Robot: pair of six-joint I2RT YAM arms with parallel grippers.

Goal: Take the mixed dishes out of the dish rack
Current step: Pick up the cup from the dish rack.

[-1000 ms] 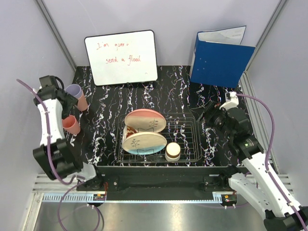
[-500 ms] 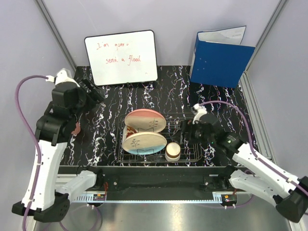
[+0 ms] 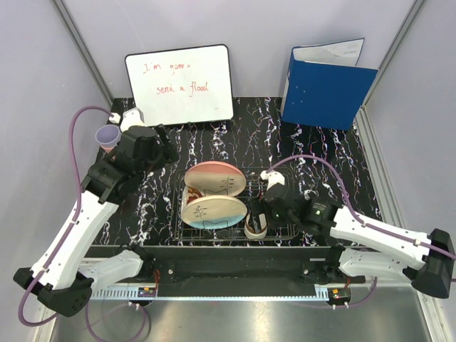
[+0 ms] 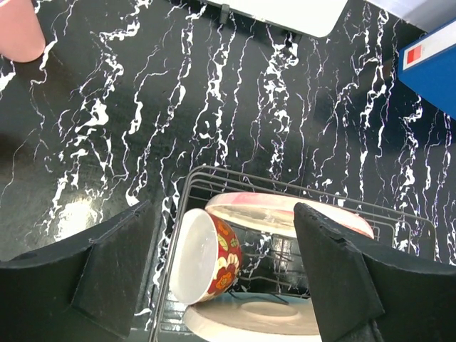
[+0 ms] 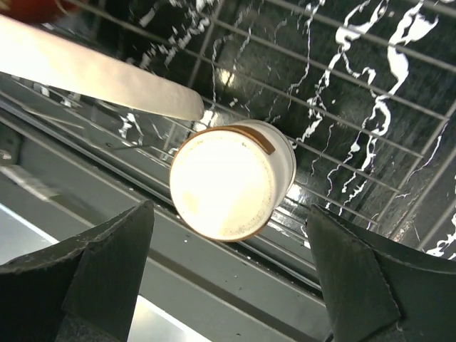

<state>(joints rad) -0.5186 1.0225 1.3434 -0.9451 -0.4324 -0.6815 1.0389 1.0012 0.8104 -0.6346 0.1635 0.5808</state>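
While hanging released and spread wide above the small round cream bowl with a brown rim (image 5: 231, 182), centre the right gripper (image 5: 229, 210) so that one of the jaws stands at 3 o'clock of the rim and the other at 9. Then sink straight down and close gently on the wall. Mind the pale edge of the lower cream-blue plate (image 5: 92, 68) just beside the bowl at 10 o'clock, and lift clear of the black wire dish rack (image 5: 324, 107) before swinging out. Left gripper (image 4: 222, 210) likewise released, holding nothing, above the rack's 9 o'clock end.

From the top view only:
- whole rack mid-surface, bowl at its 6 o'clock rim
- upper cream-pink plate (image 3: 215, 178) leaning in the 9 o'clock half
- lavender tumbler (image 3: 108, 135) out on the black marbled surface (image 3: 178, 142) at 10 o'clock

From the left wrist only:
- white bowl with a red floral outside (image 4: 214, 253), lying on its side at the rack's 9 o'clock end
- pink tumbler (image 4: 18, 28) at 11 o'clock

From the right wrist only:
- small bowl's flat base, facing up
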